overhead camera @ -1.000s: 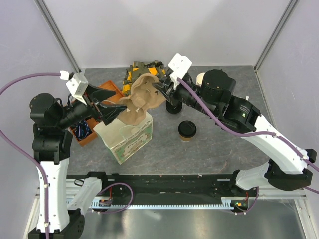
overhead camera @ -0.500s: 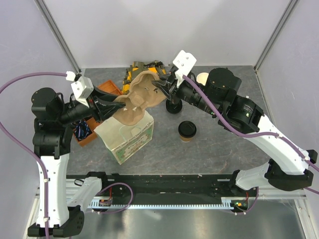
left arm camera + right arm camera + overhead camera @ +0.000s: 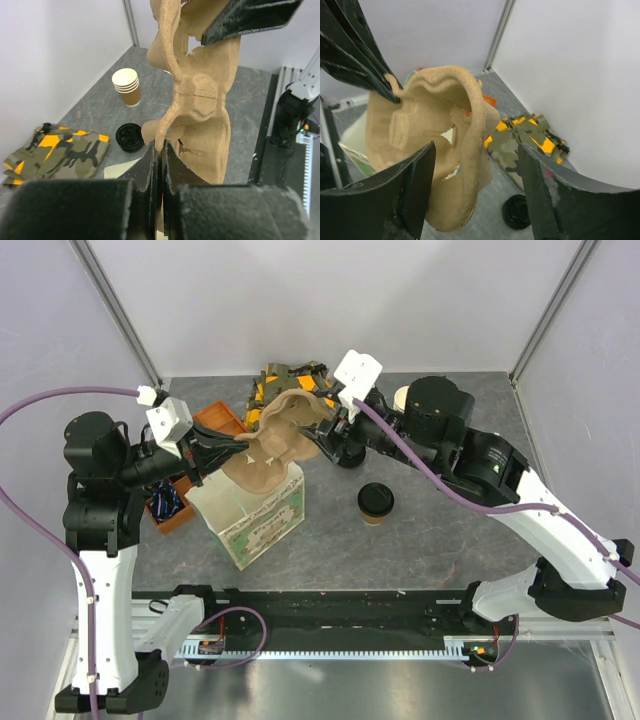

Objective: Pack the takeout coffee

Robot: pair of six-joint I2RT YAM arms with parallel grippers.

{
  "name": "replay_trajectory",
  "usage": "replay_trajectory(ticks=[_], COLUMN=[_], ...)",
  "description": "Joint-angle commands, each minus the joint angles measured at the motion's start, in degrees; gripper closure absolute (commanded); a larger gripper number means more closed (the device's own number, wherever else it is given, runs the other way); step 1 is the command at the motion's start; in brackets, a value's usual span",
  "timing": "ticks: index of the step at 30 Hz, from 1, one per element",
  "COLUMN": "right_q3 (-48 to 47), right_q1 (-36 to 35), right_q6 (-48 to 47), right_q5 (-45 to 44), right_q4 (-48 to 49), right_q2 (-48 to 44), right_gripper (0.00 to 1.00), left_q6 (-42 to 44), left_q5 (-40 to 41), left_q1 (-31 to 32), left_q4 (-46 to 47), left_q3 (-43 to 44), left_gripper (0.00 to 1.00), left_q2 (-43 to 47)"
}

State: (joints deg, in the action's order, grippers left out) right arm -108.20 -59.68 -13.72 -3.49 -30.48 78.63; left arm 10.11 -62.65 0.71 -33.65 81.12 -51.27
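Grey table: both of your arms reach in over its far half, and everything else sits on or above it.

Printed paper bag: stands open on the left-centre of the table, mouth up, below the two grippers.

Moulded pulp cup carrier: held in the air above the bag's mouth and turned on edge. Its lower end hangs at or just inside the mouth; you cannot tell which from above.

Left gripper: your fingers are pressed together on a thin edge of the carrier, with no gap showing in the wrist view. The grip is on the carrier's left end.

Right gripper: fingers stand wide apart, one on each side of the carrier's right end. The pulp rim sits between them with clear gaps, so nothing is pinched there.

Camouflage cloth: folded, green and orange, lying at the far edge behind the carrier.

Orange bin: left of the bag, partly hidden under your left arm.

Stack of lidless paper cups: upright at the far side, near the right arm's elbow.

Takeout coffee: brown cup with black lid on, upright on the bare table. It is right of the bag and apart from it, on the near side of your right arm. No gripper touches it.

Loose black lid: flat on the table between the cloth and the cup stack.
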Motion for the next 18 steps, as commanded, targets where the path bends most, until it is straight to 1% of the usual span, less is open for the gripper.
replay_trajectory(ticks=[1, 3, 6, 8, 12, 16, 18], right_q3=[-9.27, -13.67, -17.82, -18.27, -18.8, -18.45, -18.27], right_q1=[-0.17, -0.17, -0.17, -0.26, -0.35, -0.35, -0.26], right_q6=[-3.77, -4.13, -4.13, -4.3, -4.21, -4.21, -4.39], right_q5=[-5.19, -8.01, -8.82, -8.99, -9.87, -11.8, -12.25], right_q4=[-12.72, -16.87, -19.08, -19.09, -18.92, -17.77, -17.95], right_q2=[4.58, 7.13, 9.17, 9.35, 9.61, 9.79, 10.14], right_gripper=[0.22, 0.23, 0.21, 0.21, 0.22, 0.35, 0.36], left_q6=[8.69, 9.4, 12.03, 12.74, 13.62, 13.62, 13.71], left_q5=[2.96, 4.73, 7.36, 10.09, 11.5, 12.03, 11.94], left_q1=[-0.1, 0.17, 1.66, 3.15, 4.65, 5.27, 5.62], left_q4=[-4.83, -5.9, -8.45, -9.15, -10.38, -10.82, -10.82], left_q3=[3.69, 4.57, 6.15, 6.5, 7.65, 7.56, 7.38], left_gripper=[0.98, 0.98, 0.98, 0.98, 0.98, 0.98, 0.98], left_q2=[-1.38, -2.51, -3.49, -3.84, -4.02, -3.67, -3.58])
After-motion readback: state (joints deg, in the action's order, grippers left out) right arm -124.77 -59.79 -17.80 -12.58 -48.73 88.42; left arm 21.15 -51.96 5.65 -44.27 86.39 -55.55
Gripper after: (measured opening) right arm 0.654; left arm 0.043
